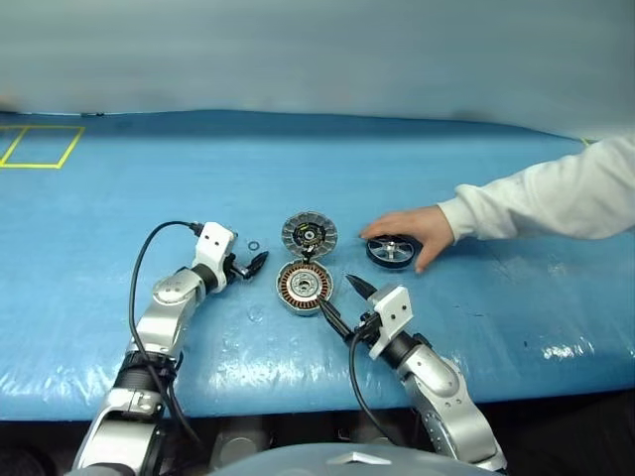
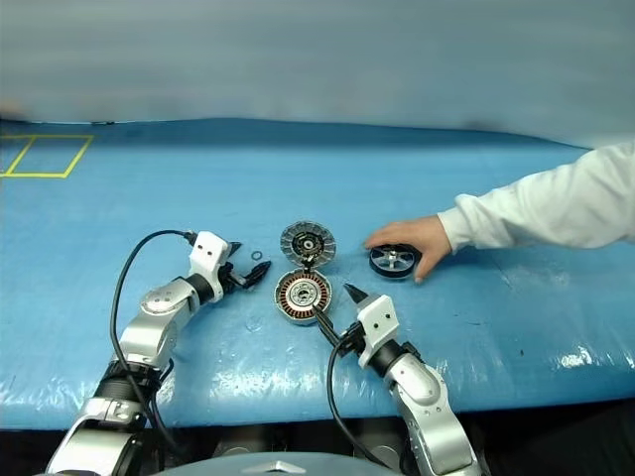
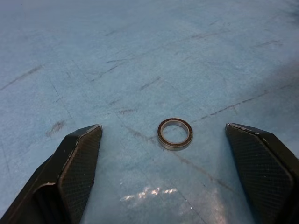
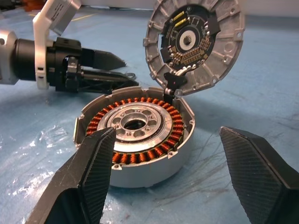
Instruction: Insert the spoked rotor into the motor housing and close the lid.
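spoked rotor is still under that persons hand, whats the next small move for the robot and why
Probably hold both arms where they are until the hand lifts off the spoked rotor. The motor housing lies open, windings bare, with the lid tipped up behind it, ready for the rotor. The right gripper is open and empty at the housing, and the left gripper is open around a small ring.

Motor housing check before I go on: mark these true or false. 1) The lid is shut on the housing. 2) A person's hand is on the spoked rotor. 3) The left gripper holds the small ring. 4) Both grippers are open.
1) False. The lid stands tilted open behind the motor housing, its windings exposed.
2) True. The person's hand rests on the spoked rotor.
3) False. The small ring lies on the blue table cover between the open fingers of the left gripper, untouched.
4) True. The right gripper is open too.
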Controlling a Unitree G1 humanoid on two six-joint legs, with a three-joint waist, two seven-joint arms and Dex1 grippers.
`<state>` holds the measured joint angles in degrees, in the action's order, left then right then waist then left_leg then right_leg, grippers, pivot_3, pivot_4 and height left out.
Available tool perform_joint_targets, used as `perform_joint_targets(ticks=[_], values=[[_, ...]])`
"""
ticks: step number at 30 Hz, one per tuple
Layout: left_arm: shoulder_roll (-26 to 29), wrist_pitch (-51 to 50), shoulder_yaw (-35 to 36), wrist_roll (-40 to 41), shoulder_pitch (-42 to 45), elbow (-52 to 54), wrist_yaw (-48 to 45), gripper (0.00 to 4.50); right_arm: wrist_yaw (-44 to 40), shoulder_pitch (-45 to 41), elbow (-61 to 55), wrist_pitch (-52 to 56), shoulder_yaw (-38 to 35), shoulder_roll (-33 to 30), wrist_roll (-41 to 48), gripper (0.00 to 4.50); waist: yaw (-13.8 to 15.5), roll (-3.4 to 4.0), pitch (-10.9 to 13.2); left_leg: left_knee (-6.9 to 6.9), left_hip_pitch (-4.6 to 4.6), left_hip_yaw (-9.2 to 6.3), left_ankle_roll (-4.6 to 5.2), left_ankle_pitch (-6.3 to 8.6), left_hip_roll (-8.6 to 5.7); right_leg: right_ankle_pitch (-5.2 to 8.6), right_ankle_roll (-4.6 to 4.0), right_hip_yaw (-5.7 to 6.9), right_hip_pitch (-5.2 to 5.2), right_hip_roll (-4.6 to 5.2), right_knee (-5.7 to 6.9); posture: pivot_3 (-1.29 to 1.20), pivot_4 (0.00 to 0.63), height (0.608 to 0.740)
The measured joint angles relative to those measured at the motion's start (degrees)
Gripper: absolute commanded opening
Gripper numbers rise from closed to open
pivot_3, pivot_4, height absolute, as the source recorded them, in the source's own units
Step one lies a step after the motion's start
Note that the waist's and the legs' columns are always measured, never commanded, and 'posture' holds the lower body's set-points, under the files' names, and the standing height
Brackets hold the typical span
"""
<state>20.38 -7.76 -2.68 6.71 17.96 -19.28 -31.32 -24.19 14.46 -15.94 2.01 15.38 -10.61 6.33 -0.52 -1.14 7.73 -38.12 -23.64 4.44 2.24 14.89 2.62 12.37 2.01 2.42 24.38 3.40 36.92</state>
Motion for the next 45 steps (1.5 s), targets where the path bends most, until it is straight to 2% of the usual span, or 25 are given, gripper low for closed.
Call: perform_joint_targets(ticks=[5,7,13,17,18,26,30,36,45], values=[[-0.24,1.34,-0.32,-1.38,2.36,-3.51,0.05,4.50,0.24,0.00,0.13,-0.67,0.18,0.03,-0.43,3.73,0.00,-0.01,-0.01,-0.08,0.06,0.00,0.01,0.00,0.01,0.00,0.00,-0.01,-0.10,0.01,0.01,0.00,0.150,0.740],[-0.23,1.95,-0.57,-1.76,3.02,-4.72,0.03,4.12,0.37,-0.04,0.15,-0.67,0.19,0.08,-0.45,3.76,0.01,-0.01,-0.01,-0.10,0.10,0.00,0.02,-0.01,0.01,0.01,0.00,-0.01,-0.15,0.01,0.02,0.00,0.150,0.740],[0.56,2.25,-1.56,-2.78,1.61,-3.97,-0.14,2.26,0.81,-0.20,0.17,-0.66,-0.09,0.33,-0.39,3.76,-0.31,-0.01,-0.02,0.00,0.83,0.07,0.04,0.00,0.08,0.23,-0.01,-0.01,-0.76,0.07,0.01,0.00,0.150,0.740],[2.32,1.74,-0.82,-2.56,-2.09,-0.26,-0.52,0.88,0.80,-0.33,0.21,-0.64,-0.13,0.32,-0.37,3.76,-0.49,0.02,-0.05,0.02,0.98,0.19,0.02,-0.01,0.27,0.20,-0.17,-0.01,-0.77,0.11,0.05,0.00,0.150,0.740],[2.63,1.54,-0.45,-2.49,-3.00,0.49,-0.52,0.68,0.80,-0.34,0.21,-0.64,-0.14,0.30,-0.37,3.76,-0.49,0.02,-0.06,0.02,0.99,0.20,0.01,-0.01,0.29,0.18,-0.21,-0.01,-0.78,0.11,0.05,0.00,0.150,0.740],[7.93,-5.24,1.59,-1.10,-13.08,15.88,-2.44,0.68,0.45,-0.50,0.26,-0.64,-0.10,-0.19,-0.35,3.76,-0.49,0.07,-0.06,0.11,0.95,0.25,-0.05,0.02,0.38,0.09,-0.60,-0.02,-0.65,0.29,0.02,0.00,0.150,0.740],[9.06,-10.09,1.42,0.64,-15.34,23.33,-4.74,0.68,0.11,-0.53,0.34,-0.68,-0.02,-0.31,-0.23,3.76,0.20,0.03,0.01,0.08,0.76,0.19,-0.05,0.02,0.35,0.10,-0.61,0.07,-0.42,0.30,-0.01,0.00,0.150,0.740],[10.69,-14.48,-0.56,4.72,-10.49,34.60,-10.55,0.68,-2.65,0.09,2.53,-3.28,0.45,-1.15,0.18,3.76,0.44,0.03,0.04,0.07,0.69,0.21,-0.04,0.02,0.27,0.10,-0.59,0.05,-0.58,0.08,-0.01,0.00,0.150,0.740],[9.27,-15.93,-9.17,4.80,-3.90,34.65,-15.23,0.68,-1.88,0.57,4.28,-7.13,-0.21,-1.33,-0.78,3.76,0.16,0.04,0.04,0.06,0.70,0.21,-0.03,0.01,0.25,0.24,-0.33,-0.01,-0.58,-0.04,0.00,0.00,0.150,0.740]])
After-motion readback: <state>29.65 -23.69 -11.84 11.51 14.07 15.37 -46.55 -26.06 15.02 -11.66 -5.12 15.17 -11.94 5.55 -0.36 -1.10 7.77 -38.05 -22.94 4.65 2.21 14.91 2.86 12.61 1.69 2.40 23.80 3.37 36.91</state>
